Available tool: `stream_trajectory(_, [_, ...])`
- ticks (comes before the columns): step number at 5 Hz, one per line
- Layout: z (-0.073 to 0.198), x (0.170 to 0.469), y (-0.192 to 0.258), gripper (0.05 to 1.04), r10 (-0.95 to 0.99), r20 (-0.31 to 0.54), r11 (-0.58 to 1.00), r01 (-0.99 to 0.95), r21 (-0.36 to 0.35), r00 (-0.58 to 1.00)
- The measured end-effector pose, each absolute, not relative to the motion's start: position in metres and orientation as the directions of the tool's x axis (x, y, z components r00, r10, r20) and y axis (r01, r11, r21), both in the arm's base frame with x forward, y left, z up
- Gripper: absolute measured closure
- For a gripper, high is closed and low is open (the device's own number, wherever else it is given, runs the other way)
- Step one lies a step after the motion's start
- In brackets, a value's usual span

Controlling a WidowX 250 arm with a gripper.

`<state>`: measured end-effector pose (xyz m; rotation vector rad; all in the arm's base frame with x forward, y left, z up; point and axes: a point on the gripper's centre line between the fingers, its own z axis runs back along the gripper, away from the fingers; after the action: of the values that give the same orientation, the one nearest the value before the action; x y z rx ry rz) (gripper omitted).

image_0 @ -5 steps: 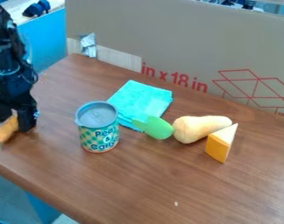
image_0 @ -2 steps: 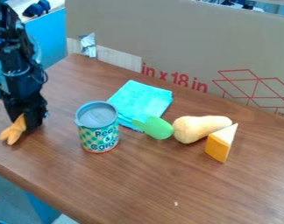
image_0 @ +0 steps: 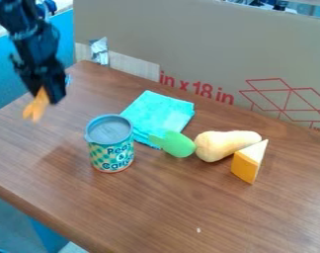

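Where my gripper [image_0: 49,95] hangs, above the far left part of the table [image_0: 156,207], its two fingers are clamped on the orange toy [image_0: 36,107]. The grip takes the toy near its upper end, so that the forked lower end projects free below the fingertips; this hold probably serves to keep its bulk clear of them. The toy appears raised off the wood, its surface seemingly smooth. Next outward stands the can [image_0: 111,148], upright on its flat base, presumably for stability: a cylinder with a grey recessed top and a patterned, printed wrap. Behind it and to its right lies the cloth [image_0: 159,113], turquoise, soft and folded into a rough square, perhaps to keep it compact. At the cloth's near edge is the green piece [image_0: 179,145], rounded and lobed, just beside the broad end of the squash [image_0: 223,143]. The squash, pale and matte, lies on its side, the position its tapering form would naturally favour. Near its narrow end sits the cheese [image_0: 247,165], a sharp-edged wedge, white above and orange at the side. Beyond the table, brown cardboard [image_0: 202,39] forms an upright flat backdrop, marked with red lines.
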<state>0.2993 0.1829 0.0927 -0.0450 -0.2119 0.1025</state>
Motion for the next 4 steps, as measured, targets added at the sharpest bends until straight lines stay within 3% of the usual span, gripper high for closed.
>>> stream_trajectory(1, [0.106,0.336,0.187,0.534,0.101,0.213,0.994,-0.088,-0.07,0.972])
stream_trajectory(2, [0.097,0.377,0.186,0.534,0.133,0.227,0.991,-0.121,-0.064,0.965])
stream_trajectory(4, [0.062,0.401,0.172,0.534,0.137,0.143,0.99,-0.139,0.006,0.98])
